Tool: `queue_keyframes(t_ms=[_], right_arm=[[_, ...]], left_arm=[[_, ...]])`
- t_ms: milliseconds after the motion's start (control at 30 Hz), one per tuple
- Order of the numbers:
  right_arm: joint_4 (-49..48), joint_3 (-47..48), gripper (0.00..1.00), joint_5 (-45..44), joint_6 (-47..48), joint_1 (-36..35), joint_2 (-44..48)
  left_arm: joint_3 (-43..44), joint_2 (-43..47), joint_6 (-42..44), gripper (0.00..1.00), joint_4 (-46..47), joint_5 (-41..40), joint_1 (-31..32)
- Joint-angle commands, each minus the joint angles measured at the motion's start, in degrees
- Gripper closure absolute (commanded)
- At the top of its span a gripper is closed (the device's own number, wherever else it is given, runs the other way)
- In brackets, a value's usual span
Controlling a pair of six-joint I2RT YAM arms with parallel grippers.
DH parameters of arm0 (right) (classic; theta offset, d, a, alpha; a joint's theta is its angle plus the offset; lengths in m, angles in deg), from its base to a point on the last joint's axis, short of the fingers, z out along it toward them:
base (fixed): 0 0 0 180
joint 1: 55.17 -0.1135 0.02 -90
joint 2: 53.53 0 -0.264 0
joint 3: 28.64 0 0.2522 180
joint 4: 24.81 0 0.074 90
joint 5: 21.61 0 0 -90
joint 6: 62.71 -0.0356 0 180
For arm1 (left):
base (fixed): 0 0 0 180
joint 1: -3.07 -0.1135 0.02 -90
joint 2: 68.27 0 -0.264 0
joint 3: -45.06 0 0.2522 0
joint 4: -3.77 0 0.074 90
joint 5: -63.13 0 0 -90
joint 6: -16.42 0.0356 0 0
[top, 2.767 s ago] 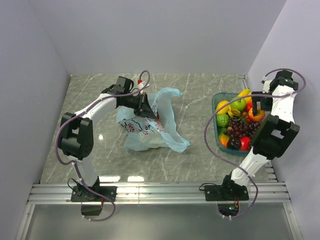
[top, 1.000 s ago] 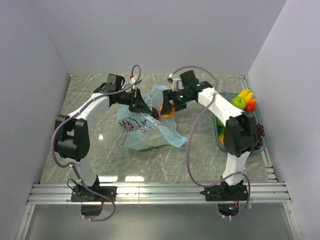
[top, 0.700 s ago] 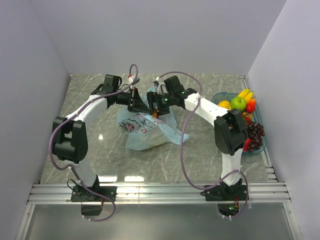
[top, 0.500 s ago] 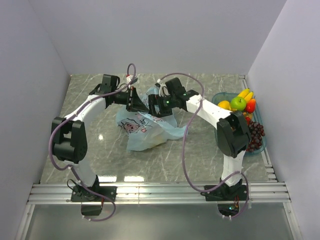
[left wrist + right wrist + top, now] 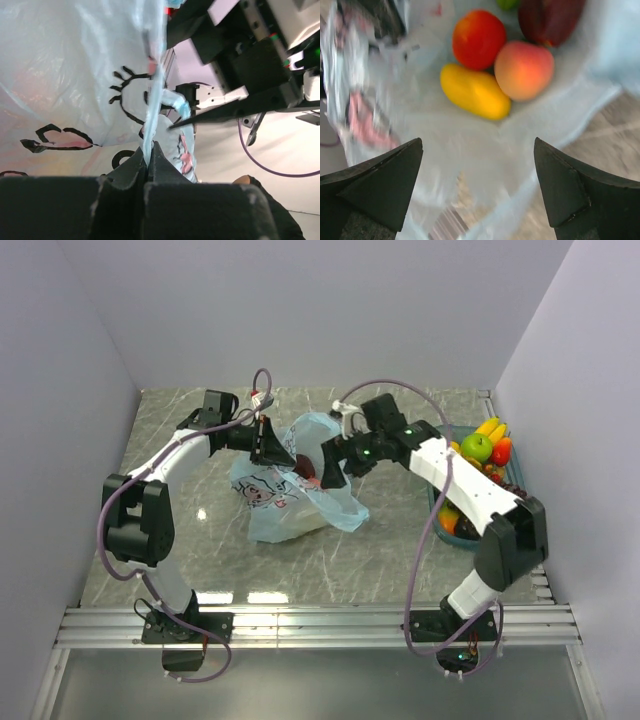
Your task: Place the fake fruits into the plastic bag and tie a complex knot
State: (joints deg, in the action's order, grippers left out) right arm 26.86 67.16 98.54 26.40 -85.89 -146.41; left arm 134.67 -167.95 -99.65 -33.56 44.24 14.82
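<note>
Plastic bag (image 5: 290,512): thin translucent pale-blue film, crinkled, soft sheen. Fake fruits inside, red one (image 5: 478,38), peach (image 5: 524,70), yellow one (image 5: 475,92): smooth plastic, satin to glossy. Right gripper (image 5: 477,145) fingers (image 5: 375,185): matt black plastic. Tabletop (image 5: 390,560): grey marble-look, polished, shows glare. Front rail (image 5: 320,625): ribbed bare metal. Walls (image 5: 300,310): matt.

Pale lavender walls (image 5: 300,310) enclose a grey marble table (image 5: 390,550).
</note>
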Motion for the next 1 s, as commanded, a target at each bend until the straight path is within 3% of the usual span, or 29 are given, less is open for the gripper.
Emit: queue_keyframes(t_ms=[0,133,267,433,733,800,900,933,967], right_arm=[[3.13,-2.41,0.02,2.01,7.29,4.42,6.12],[0.42,-3.90,0.05,3.42,8.80,10.92,11.22],[-8.53,-4.87,0.01,-1.23,11.59,14.37,12.28],[-22.43,-7.86,0.00,1.57,17.05,14.55,10.62],[-24.47,0.84,0.03,8.52,20.30,10.42,-0.10],[-24.72,1.63,0.07,7.65,20.84,9.11,-1.85],[-26.74,2.51,0.22,6.77,19.61,8.57,-3.88],[-27.18,3.29,0.44,5.63,18.47,8.31,-4.32],[-27.62,3.74,0.57,5.27,17.94,8.31,-4.67]], left_arm=[[3.41,-0.68,6.19,0.98,-5.58,-0.71,-0.23],[7.55,-3.41,14.18,0.98,-13.41,-1.76,-0.32],[8.87,-4.82,16.13,0.98,-15.71,-1.15,-0.32],[9.92,-5.53,17.45,0.97,-17.47,-0.97,-0.23],[10.19,-6.14,16.31,0.95,-17.03,-1.06,-0.32],[10.19,-6.40,15.96,0.94,-16.68,-0.80,-0.32],[10.63,-6.76,16.31,0.93,-17.12,-0.80,-0.32],[10.80,-6.67,16.92,0.90,-17.82,-1.06,-0.32],[11.07,-6.67,17.18,0.87,-18.26,-1.32,-0.41]])
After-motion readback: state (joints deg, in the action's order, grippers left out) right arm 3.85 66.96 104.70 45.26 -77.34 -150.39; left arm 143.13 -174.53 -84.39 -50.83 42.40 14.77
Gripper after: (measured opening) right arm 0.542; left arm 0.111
